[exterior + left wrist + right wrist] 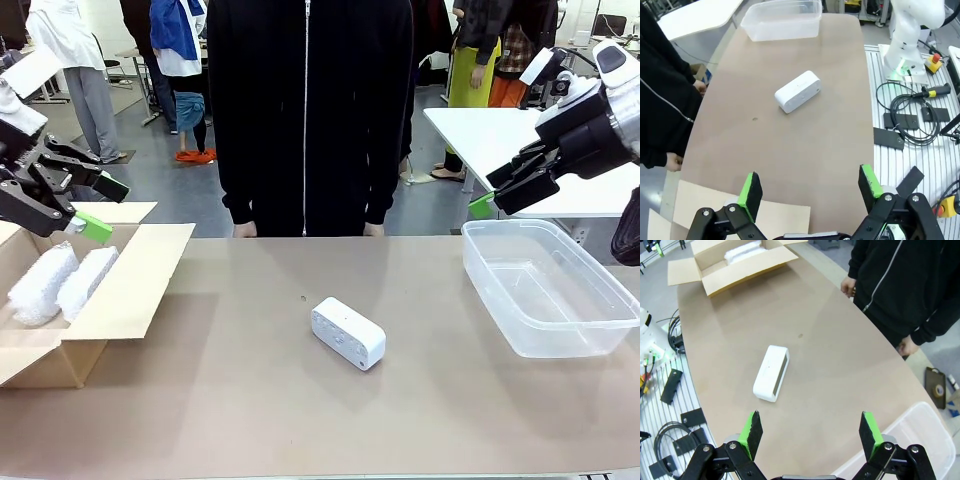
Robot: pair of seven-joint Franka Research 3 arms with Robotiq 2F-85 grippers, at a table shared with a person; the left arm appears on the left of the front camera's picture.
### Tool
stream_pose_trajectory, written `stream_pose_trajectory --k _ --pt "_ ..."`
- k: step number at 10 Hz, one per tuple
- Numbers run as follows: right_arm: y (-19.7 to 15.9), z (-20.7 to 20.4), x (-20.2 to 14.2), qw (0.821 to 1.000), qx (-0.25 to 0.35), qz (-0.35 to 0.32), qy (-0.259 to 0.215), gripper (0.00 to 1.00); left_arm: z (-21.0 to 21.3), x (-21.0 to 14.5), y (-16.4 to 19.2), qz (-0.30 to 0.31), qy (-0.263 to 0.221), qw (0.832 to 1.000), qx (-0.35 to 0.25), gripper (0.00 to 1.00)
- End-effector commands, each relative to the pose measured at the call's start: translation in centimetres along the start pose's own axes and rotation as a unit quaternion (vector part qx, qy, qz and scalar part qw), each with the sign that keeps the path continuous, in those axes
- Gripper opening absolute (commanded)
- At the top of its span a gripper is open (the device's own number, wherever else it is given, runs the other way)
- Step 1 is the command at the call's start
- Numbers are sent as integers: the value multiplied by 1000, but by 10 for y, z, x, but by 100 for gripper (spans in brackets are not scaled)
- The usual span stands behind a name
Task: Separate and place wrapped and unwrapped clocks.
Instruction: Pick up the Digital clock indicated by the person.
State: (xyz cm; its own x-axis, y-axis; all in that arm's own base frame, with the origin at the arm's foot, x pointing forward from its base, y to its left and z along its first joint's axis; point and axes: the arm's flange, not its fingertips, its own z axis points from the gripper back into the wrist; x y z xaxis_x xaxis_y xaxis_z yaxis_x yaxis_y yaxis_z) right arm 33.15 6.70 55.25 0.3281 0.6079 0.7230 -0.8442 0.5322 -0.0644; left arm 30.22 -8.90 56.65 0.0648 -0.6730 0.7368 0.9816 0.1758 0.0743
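A: Where are the clocks?
B: Bare clock (348, 333) mid-table (230, 410), on the brown top; two wrapped bundles (60, 282) inside the box (140, 285).
A: Grippers?
B: Left gripper (810, 184) and right gripper (810, 426): fingers spread, holding nothing.

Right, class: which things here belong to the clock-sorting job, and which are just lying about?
Job: bare white clock, bubble-wrapped bundles, cardboard box holding them, clear tub, left gripper and right gripper, both open.
Lying about: cables and black plates on the bench beside the table.
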Motion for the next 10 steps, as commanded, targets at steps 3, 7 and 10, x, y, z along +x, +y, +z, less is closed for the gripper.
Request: stream_pose_trajectory --k 3,7,10 --pt "-1 -2 -1 1000 9 1 -4 100 0 0 0 0 0 1000 0 100" --pt "-1 -2 -1 1000 9 1 -4 100 0 0 0 0 0 1000 0 100" --pt "-1 -2 -1 1000 9 1 -4 100 0 0 0 0 0 1000 0 100"
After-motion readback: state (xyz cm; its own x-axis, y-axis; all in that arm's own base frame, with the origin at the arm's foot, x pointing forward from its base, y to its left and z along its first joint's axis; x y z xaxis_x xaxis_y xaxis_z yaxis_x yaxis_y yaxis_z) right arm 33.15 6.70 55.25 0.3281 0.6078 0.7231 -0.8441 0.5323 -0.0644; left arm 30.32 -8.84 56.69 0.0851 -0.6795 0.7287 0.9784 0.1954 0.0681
